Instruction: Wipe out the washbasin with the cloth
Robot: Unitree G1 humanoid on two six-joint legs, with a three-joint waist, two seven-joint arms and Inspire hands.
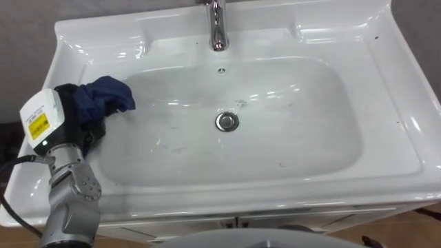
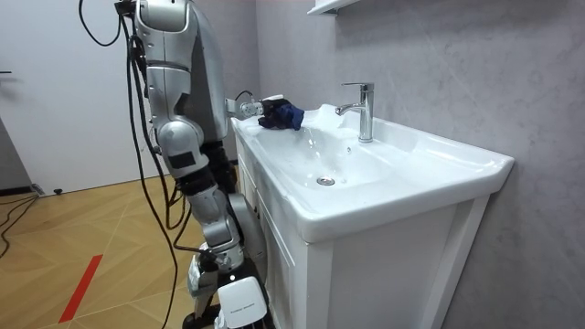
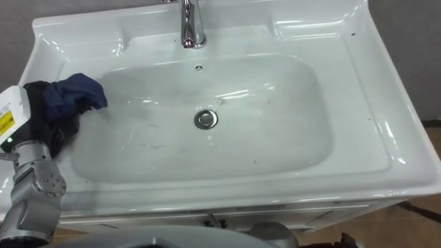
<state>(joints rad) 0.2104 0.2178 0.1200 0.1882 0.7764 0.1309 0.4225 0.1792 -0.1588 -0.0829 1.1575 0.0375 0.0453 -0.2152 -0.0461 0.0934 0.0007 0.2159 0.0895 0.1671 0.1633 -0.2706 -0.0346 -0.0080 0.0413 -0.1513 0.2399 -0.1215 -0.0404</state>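
The left hand (image 1: 74, 111) was curled round a bunched dark blue cloth (image 1: 110, 93) at the left slope of the white ceramic basin (image 1: 393, 103). Grey smears around the chrome drain (image 1: 227, 122) suggested most wiping remained.

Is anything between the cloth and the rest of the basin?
Nothing visible. The blue cloth, at the left hand, lies on the basin's left slope; the way is open to the drain, the faucet behind.

You're looking at a white basin (image 1: 310, 148) — faint smudges streaking its bowl — with a dark blue cloth (image 1: 107, 95) sitting bunched against the bowl's left edge.
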